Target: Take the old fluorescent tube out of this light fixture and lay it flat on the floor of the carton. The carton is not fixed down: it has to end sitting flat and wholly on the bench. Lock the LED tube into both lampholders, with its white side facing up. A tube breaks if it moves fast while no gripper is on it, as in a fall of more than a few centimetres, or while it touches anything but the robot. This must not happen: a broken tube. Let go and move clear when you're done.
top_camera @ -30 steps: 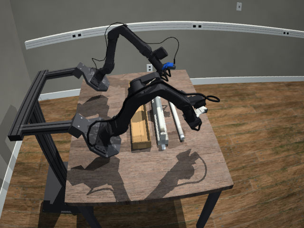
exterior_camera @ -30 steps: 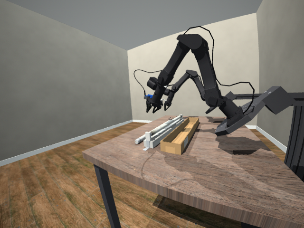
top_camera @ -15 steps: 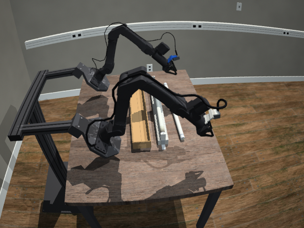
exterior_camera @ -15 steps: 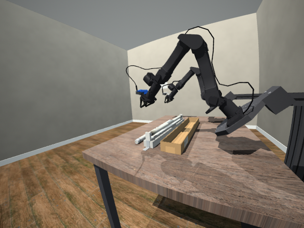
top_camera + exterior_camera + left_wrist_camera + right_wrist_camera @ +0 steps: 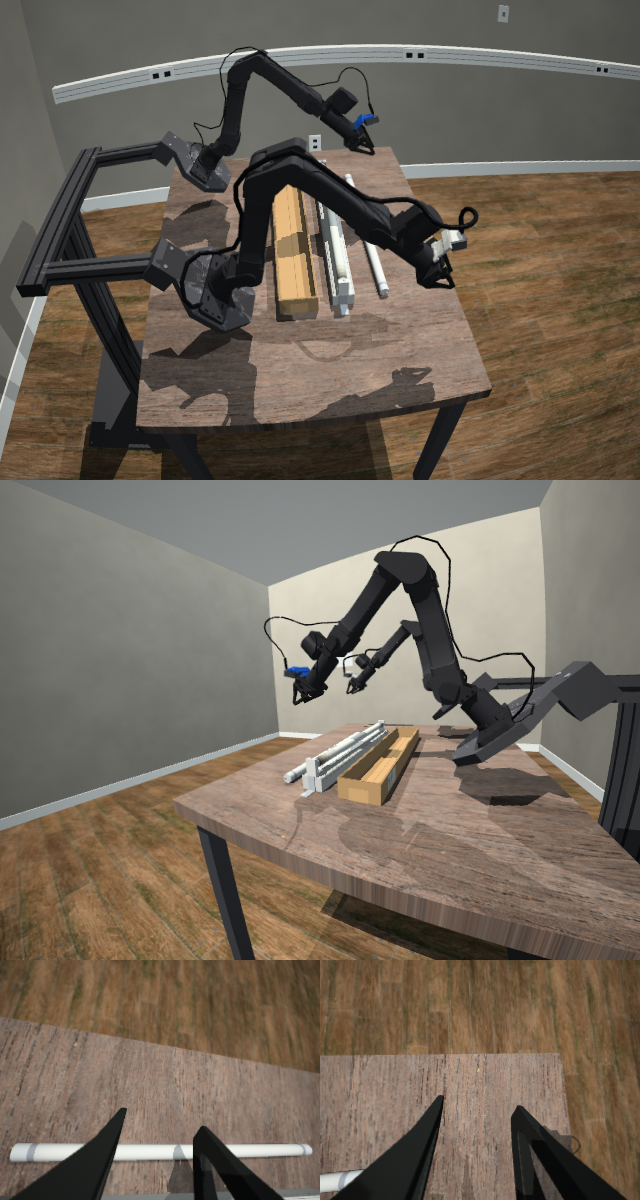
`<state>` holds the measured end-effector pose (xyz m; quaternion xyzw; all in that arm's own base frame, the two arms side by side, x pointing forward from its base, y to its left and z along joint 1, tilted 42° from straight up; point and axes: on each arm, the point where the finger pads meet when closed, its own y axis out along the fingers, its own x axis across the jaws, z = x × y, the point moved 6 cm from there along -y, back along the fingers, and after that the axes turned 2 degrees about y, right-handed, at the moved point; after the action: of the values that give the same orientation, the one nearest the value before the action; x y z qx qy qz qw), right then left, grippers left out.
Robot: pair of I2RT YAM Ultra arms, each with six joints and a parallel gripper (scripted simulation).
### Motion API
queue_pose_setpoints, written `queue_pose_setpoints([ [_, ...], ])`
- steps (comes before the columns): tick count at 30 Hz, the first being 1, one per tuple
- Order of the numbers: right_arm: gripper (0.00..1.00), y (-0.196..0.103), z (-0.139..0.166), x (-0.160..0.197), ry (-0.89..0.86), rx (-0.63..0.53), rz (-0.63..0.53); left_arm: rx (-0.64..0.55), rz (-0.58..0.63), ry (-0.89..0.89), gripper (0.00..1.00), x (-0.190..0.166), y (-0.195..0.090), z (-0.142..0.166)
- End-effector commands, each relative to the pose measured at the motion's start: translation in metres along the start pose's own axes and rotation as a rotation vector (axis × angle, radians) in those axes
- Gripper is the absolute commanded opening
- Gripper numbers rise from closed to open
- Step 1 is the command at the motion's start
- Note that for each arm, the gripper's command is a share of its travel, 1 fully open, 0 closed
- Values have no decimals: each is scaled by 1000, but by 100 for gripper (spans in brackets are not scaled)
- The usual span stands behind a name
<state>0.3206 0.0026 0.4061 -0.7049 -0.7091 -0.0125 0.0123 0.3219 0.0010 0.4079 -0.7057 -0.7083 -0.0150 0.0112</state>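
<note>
The white light fixture [image 5: 336, 248] lies lengthwise on the bench with a white tube seated in it. A second white tube [image 5: 364, 232] lies loose on the bench beside it, on the side away from the arm bases; it also shows in the left wrist view [image 5: 160, 1151]. The open tan carton [image 5: 293, 248] sits flat on the other side of the fixture. My left gripper [image 5: 361, 146] hangs high over the far end of the bench, open and empty. My right gripper [image 5: 439, 281] hangs over the bench's outer edge, past the loose tube's near end [image 5: 337, 1180], open and empty.
The two arm bases sit on a black frame [image 5: 62, 227] along one long side of the bench. The bench edge and corner [image 5: 560, 1057] lie just beyond my right gripper, with wooden floor below.
</note>
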Motion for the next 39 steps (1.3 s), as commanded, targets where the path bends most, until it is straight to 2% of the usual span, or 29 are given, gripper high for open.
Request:
queue_pose_setpoints([
  [1, 49, -8, -34, -3, -5, -98, 11, -83, -6, 15, 49, 3, -14, -30],
  [2, 49, 4, -12, 6, -19, -9, -11, 0, 16, 34, 49, -4, 4, -9],
  [4, 49, 5, -1, 10, -51, 36, -10, 38, 10, 81, 49, -4, 4, -2],
  [6, 49, 5, -1, 10, -51, 36, -10, 38, 10, 81, 49, -4, 4, -2],
  [7, 49, -4, -8, 12, -63, 22, -13, 22, 3, 102, 49, -3, -5, -10],
  [8, 49, -4, -8, 15, -85, 35, -17, 50, 9, 135, 49, -4, -1, -6],
  [9, 49, 9, 10, 20, -114, 107, -23, 111, 17, 172, 49, -6, 8, 9],
  [18, 49, 11, 80, 80, -486, 437, -162, 381, 122, 571, 49, -15, 13, 46],
  [19, 49, 11, 74, 83, -488, 420, -158, 387, 126, 597, 49, -16, 14, 42],
  [21, 49, 9, 91, 97, -562, 485, -211, 437, 161, 658, 49, -18, 16, 50],
  [23, 49, 9, 91, 97, -562, 485, -211, 437, 161, 658, 49, -18, 16, 50],
  [28, 49, -12, 134, 133, -864, 651, -356, 585, 304, 894, 49, -25, 11, 76],
  [29, 49, -18, 141, 139, -910, 669, -383, 604, 329, 929, 49, -26, 9, 80],
  [30, 49, -12, 125, 140, -904, 635, -363, 602, 329, 952, 49, -26, 12, 71],
  [31, 49, -17, 142, 149, -947, 679, -415, 625, 353, 966, 49, -28, 13, 76],
  [35, 49, -44, 171, 167, -1174, 761, -533, 712, 488, 1118, 49, -32, 4, 96],
  [38, 49, -56, 175, 179, -1344, 784, -599, 754, 578, 1223, 49, -34, -2, 100],
  [39, 49, -56, 175, 179, -1344, 784, -599, 754, 578, 1223, 49, -34, -2, 100],
])
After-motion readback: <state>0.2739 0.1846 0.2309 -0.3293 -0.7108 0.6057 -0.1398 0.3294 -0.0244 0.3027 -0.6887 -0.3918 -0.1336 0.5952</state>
